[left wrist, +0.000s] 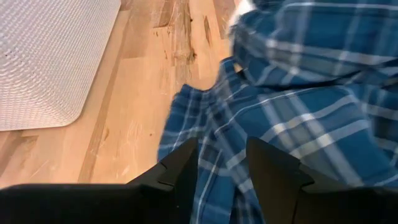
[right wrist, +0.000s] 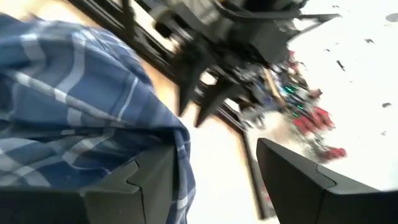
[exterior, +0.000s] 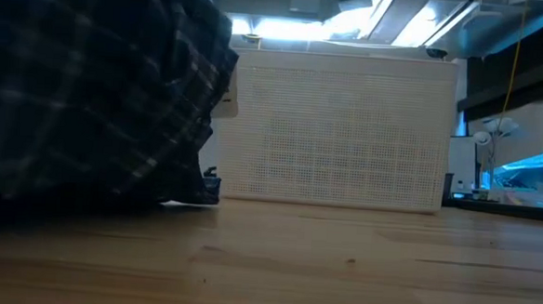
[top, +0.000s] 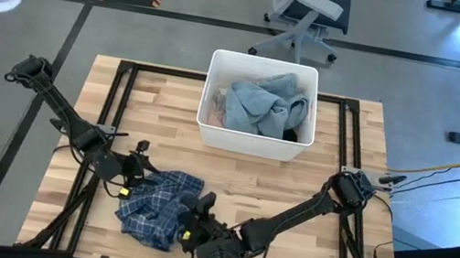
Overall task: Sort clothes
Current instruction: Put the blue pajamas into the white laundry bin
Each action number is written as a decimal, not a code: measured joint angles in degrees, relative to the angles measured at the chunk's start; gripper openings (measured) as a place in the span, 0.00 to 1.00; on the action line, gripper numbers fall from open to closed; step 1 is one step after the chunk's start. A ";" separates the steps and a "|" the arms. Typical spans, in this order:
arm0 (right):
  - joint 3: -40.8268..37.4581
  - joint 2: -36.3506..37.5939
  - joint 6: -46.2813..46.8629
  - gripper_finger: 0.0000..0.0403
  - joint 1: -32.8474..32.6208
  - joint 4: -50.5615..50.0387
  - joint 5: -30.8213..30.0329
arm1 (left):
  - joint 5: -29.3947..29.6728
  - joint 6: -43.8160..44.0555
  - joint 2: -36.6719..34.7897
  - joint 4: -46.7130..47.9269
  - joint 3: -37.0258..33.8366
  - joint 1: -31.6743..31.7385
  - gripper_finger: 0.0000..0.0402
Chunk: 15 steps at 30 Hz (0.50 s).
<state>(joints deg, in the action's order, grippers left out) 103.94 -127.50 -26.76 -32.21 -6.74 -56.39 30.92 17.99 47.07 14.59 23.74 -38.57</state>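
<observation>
The blue-and-white plaid shirt [top: 158, 206] hangs bunched over the wooden table near its front edge, and in the low view it fills the left side [exterior: 89, 87]. My left gripper [top: 136, 175] is at the shirt's left end and shut on it [left wrist: 222, 168]. My right gripper [top: 197, 218] stands at the shirt's right end with its fingers apart [right wrist: 217, 180]. More clothes, grey-blue pieces [top: 262, 104], lie inside the white bin [top: 208, 126] at the table's far middle. My left gripper has a fold of the plaid shirt [left wrist: 222, 140] between its two fingers, coming slanting down from the table's left; the layers cannot be counted. The rest of the shirt hangs down over the table. My right gripper has the shirt's edge [right wrist: 177, 140] draped over one finger [right wrist: 146, 183]. The other finger [right wrist: 298, 180] stands bare, with free space beside it.
The bin's mesh wall [exterior: 338, 128] stands across the table behind the shirt. Bare wood [top: 314, 184] lies between the bin and the front edge. Black frame rails [top: 114, 101] run along the table's sides. An office chair [top: 309, 12] stands beyond the far edge.
</observation>
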 joint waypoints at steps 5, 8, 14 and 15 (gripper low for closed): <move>0.00 0.02 -0.53 0.57 1.30 -0.08 -2.95 | 0.00 0.01 0.00 -0.02 -0.02 0.00 0.33; 0.00 0.00 -0.96 0.57 1.22 -0.42 -3.85 | 0.00 0.01 0.00 -0.02 -0.02 0.00 0.33; 0.00 0.00 -0.83 0.57 1.07 -0.85 -5.95 | 0.00 0.01 0.00 -0.02 -0.02 0.00 0.33; 0.00 0.00 -0.84 0.58 1.09 -0.81 -5.78 | 0.00 0.01 0.00 -0.02 -0.02 0.00 0.33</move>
<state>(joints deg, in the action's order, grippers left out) 103.94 -127.50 -27.60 -31.12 -7.54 -62.16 30.92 18.00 47.07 14.57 23.73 -38.57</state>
